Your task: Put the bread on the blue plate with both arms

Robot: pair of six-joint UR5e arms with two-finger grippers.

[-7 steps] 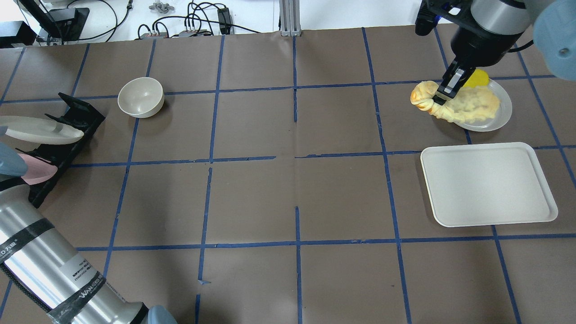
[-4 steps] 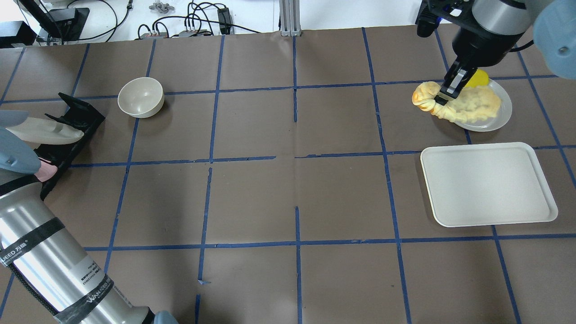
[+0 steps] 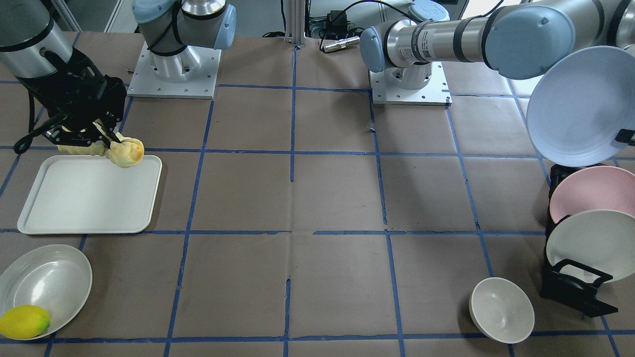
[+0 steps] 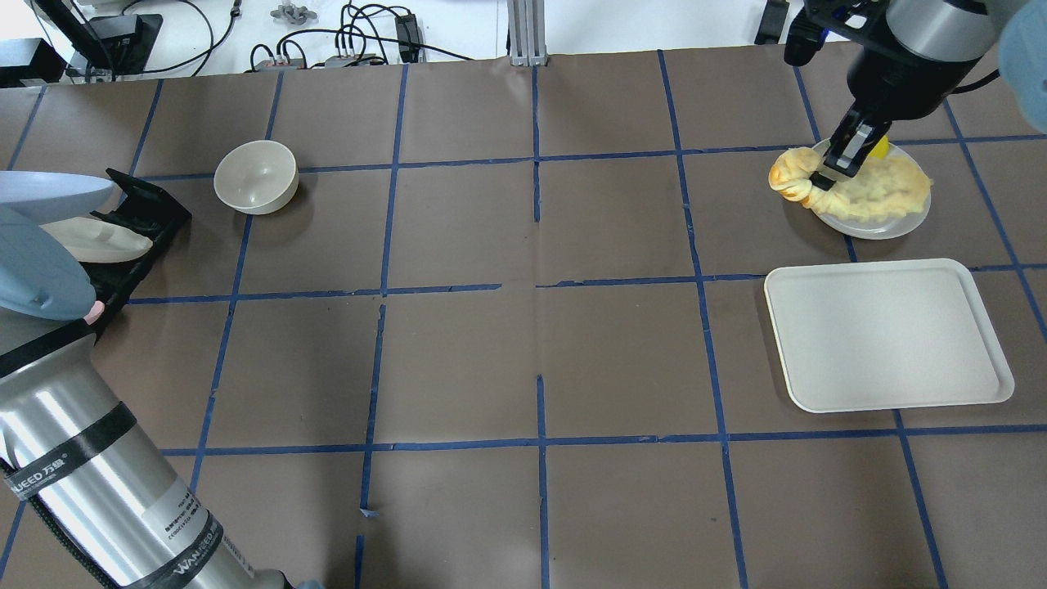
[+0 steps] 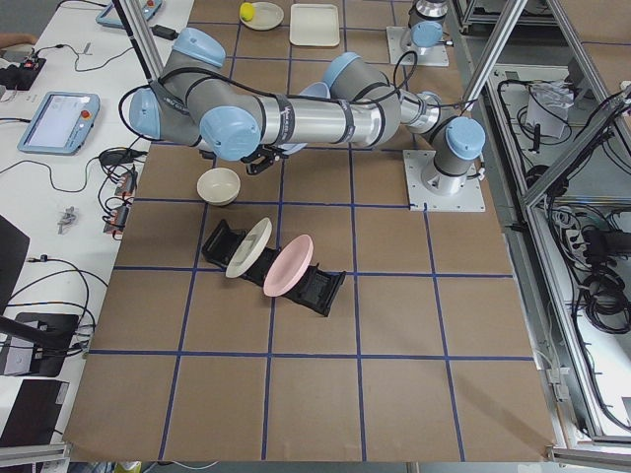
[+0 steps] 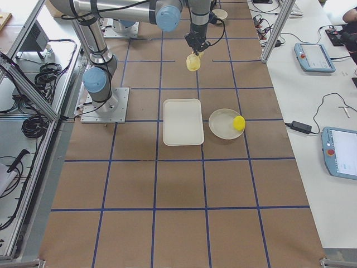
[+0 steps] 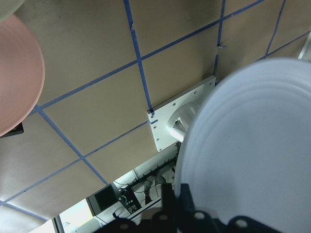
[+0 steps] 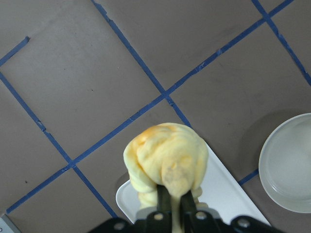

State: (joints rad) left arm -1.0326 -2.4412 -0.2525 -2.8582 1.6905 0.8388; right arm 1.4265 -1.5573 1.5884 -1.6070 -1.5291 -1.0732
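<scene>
My right gripper [image 8: 175,198] is shut on the bread [image 8: 165,162], a pale-yellow ridged loaf with a browned end. It holds the loaf in the air over the far right of the table [image 4: 867,186], seen above the tray's corner in the front view [image 3: 125,151]. My left gripper [image 7: 176,206] is shut on the rim of the blue plate [image 7: 252,145]. It holds the plate tilted in the air above the plate rack [image 3: 580,106], at the left edge of the overhead view [image 4: 49,190].
A white tray [image 4: 887,335] lies at the right. Beyond it is a white plate [image 3: 44,277] with a lemon [image 3: 24,321]. A black rack [image 3: 570,290] on the left holds a pink plate [image 3: 590,193] and a white plate [image 3: 593,248]. A white bowl [image 4: 255,176] stands nearby.
My right gripper has carried the bread slightly right. My left arm has raised the blue plate up out of the rack.
</scene>
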